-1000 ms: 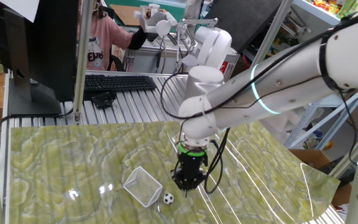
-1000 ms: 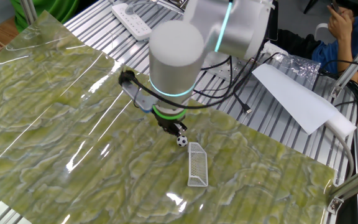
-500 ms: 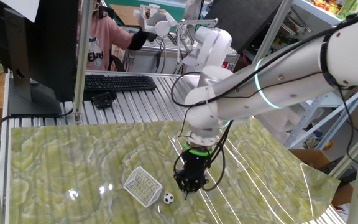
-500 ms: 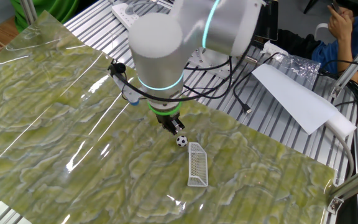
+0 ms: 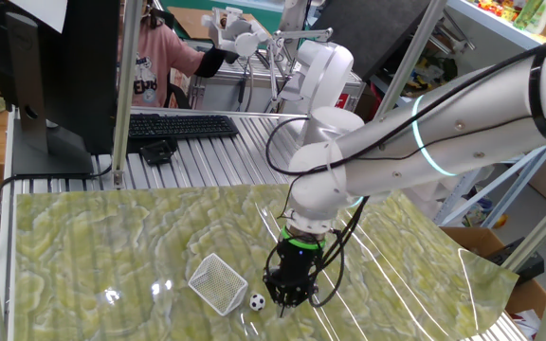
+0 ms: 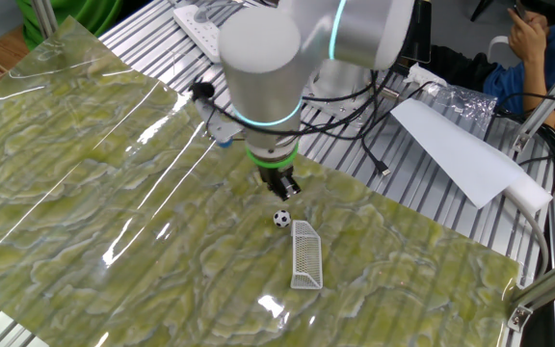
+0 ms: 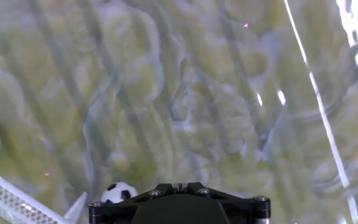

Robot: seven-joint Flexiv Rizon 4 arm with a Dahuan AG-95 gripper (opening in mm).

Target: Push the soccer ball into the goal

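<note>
Claw (image 5: 286, 296) and ball sit low in the frame of one fixed view, the black claw pointing down at the worktop (image 5: 102, 246) with its tip just right of the soccer ball (image 5: 256, 302); whether the two touch cannot be told from this side. In the other fixed view the claw (image 6: 284, 189) hangs near the middle of the frame, a little above and slightly right of the soccer ball (image 6: 280, 219), with a narrow strip of green marbled worktop (image 6: 85, 193) showing between them. How far the fingers are parted cannot be told in any view: they read as one dark block, and nothing appears to be held. The goal (image 5: 218, 282), a small white mesh net, lies just left of the ball at lower centre in the first fixed view, very close to it. In the other fixed view the goal (image 6: 305, 254) stands just below and right of the ball, a small gap apart. In the hand view the soccer ball (image 7: 118, 191) peeks out at the bottom edge, just left of the dark claw body (image 7: 179, 204), and a strip of the goal's mesh (image 7: 11, 200) crosses the lower left corner. A black keyboard (image 5: 180, 125) rests on the ribbed metal surface at upper left of the first fixed view.
</note>
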